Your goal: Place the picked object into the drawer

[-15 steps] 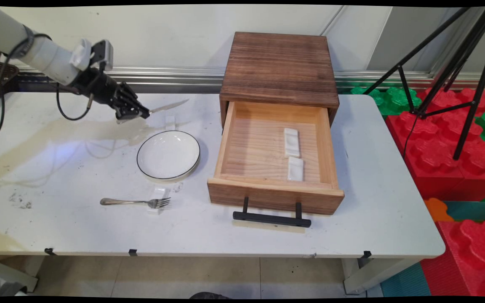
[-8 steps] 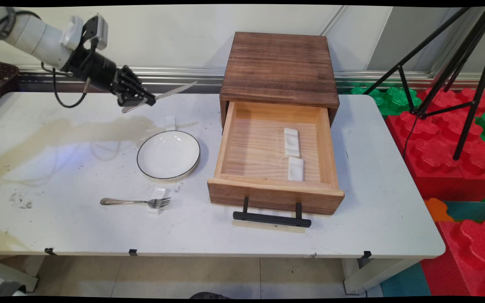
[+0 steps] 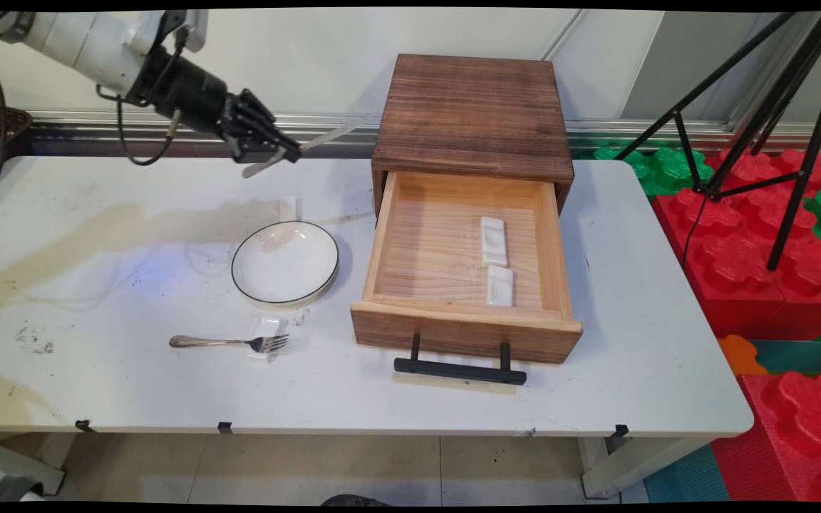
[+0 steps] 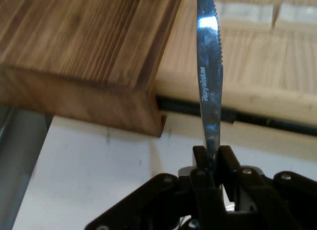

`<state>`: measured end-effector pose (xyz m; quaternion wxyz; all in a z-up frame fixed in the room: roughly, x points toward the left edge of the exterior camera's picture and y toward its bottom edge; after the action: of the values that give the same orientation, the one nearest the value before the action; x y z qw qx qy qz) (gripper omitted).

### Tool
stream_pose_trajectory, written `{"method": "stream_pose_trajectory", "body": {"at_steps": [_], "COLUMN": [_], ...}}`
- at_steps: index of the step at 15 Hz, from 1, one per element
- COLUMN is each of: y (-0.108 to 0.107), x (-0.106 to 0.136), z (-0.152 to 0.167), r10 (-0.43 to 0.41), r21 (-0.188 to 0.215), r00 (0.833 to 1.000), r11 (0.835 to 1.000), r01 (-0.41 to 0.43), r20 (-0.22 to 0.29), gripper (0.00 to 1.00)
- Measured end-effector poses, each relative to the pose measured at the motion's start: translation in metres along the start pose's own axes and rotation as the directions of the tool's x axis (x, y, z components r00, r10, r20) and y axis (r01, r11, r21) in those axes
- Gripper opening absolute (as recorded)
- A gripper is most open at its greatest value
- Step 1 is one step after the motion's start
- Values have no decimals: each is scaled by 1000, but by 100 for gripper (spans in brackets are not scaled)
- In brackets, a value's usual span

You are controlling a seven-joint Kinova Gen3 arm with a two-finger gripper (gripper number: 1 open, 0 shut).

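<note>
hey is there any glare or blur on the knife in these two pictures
Hand view: the knife is sharp enough to read its lettering, with a bright glint near the blade's top; the wooden cabinet behind is slightly soft. Main view: the knife is thin and pale, no strong glare.

One camera is sitting high by the table's [image 3: 132, 385] near side, looking down across it at the wall. The other is riding on the hand, looking up close along the knife [image 4: 209, 86]. Both are seeing the wooden drawer box [image 3: 472, 114] [image 4: 84, 47]
</note>
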<state>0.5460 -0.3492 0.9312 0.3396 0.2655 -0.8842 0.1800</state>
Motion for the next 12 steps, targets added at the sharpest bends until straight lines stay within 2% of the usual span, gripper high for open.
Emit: {"method": "stream_pose_trajectory", "body": {"at_steps": [7, 12], "y": [22, 36], "x": [59, 98], "z": [43, 82], "r10": [29, 42], "r21": [-36, -55], "r00": [999, 997], "r11": [999, 997], "r01": [-31, -46], "r20": [-46, -61], "gripper": [0, 0]}}
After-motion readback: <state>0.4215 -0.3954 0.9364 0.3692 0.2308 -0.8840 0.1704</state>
